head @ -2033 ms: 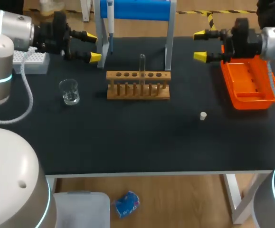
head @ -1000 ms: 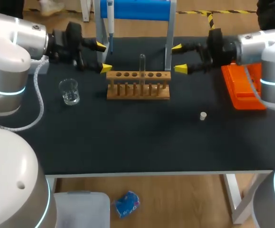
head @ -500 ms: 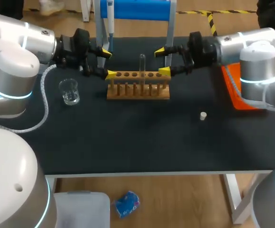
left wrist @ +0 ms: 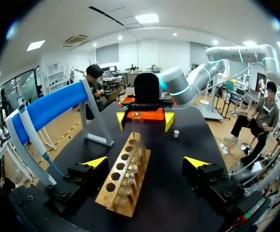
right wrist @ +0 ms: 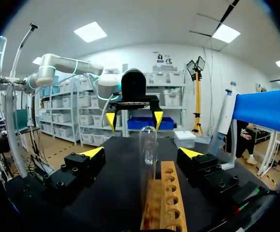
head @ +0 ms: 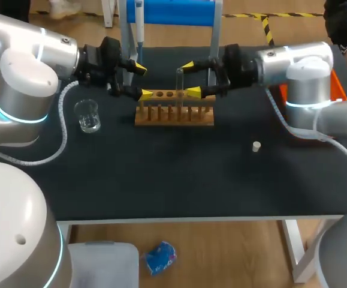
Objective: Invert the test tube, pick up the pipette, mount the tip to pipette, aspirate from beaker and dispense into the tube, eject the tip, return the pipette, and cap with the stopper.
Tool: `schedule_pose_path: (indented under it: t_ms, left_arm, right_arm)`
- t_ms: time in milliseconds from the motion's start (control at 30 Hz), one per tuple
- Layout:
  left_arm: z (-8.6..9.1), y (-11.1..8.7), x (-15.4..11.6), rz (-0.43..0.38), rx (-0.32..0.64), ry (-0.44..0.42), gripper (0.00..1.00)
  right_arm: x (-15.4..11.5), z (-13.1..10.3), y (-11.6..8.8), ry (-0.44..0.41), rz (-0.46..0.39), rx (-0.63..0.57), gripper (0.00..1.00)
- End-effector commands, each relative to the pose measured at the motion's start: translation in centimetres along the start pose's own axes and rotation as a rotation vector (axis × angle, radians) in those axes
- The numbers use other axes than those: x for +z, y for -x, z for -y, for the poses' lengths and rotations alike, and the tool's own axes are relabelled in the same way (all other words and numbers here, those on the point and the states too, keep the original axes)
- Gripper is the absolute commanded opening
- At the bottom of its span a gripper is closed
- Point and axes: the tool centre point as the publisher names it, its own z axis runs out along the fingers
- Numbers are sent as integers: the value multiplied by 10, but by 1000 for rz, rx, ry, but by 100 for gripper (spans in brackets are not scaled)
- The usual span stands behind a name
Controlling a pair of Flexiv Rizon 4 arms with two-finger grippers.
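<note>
1. Black worktop [head: 161, 180] carries a wooden rack [head: 174, 116] toward its far middle. A blue stand [head: 173, 12] is behind it, with the pipette [head: 139, 24] hanging by the stand's left post.
2. Test tube [head: 179, 80] stands upside down in a middle hole of the rack (clear glass).
3. Left arm [head: 35, 54]: left jaws released, yellow tips spread at the rack's left end, gripping nothing.
4. Right arm [head: 293, 63]: right jaws released, tips spread either side of the tube, apart from the glass (right wrist view: tube just ahead, between the fingers).
5. Beaker [head: 87, 116] sits left of the rack. Stopper [head: 256, 146] lies right and nearer, well apart.
</note>
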Motion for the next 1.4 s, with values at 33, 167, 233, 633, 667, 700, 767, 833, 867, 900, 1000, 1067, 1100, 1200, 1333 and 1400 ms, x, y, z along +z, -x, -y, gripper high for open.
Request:
schedule_pose_path:
  t_ms: [33, 167, 233, 633, 667, 700, 767, 833, 867, 900, 1000, 1067, 1100, 1200, 1333, 1400]
  left_arm:
    - [0, 1, 0, -1, 0, 2, 100]
    - [0, 1, 0, -1, 0, 2, 100]
    - [0, 1, 0, -1, 0, 2, 100]
    - [0, 1, 0, -1, 0, 2, 100]
    - [0, 1, 0, -1, 0, 2, 100]
    - [0, 1, 0, -1, 0, 2, 100]
    - [0, 1, 0, -1, 0, 2, 100]
    - [0, 1, 0, -1, 0, 2, 100]
    - [0, 1, 0, -1, 0, 2, 100]
    - [0, 1, 0, -1, 0, 2, 100]
    - [0, 1, 0, -1, 0, 2, 100]
    - [0, 1, 0, -1, 0, 2, 100]
    - [0, 1, 0, -1, 0, 2, 100]
    - [0, 1, 0, -1, 0, 2, 100]
    - [0, 1, 0, -1, 0, 2, 100]
    - [0, 1, 0, -1, 0, 2, 100]
  right_arm:
    - [11, 5, 9, 10, -14, -1, 100]
    - [16, 6, 11, 13, -19, -2, 100]
    - [19, 5, 13, 16, -19, -3, 90]
    - [26, 6, 6, 30, -31, 4, 44]
    - [26, 6, 6, 30, -31, 5, 41]
    - [26, 6, 6, 30, -30, 6, 41]
    - [25, 6, 6, 30, -28, 7, 41]
    - [25, 6, 5, 31, -26, 7, 40]
    - [25, 6, 5, 31, -25, 7, 36]
    - [24, 6, 5, 31, -24, 7, 27]
    - [24, 6, 6, 33, -20, 7, 0]
    - [24, 6, 6, 34, -20, 7, 0]
    - [24, 6, 6, 34, -20, 8, 0]
    - [24, 5, 5, 35, -19, 9, 0]
    - [24, 3, 4, 38, -18, 8, 0]
    - [23, 2, 4, 39, -17, 6, 0]
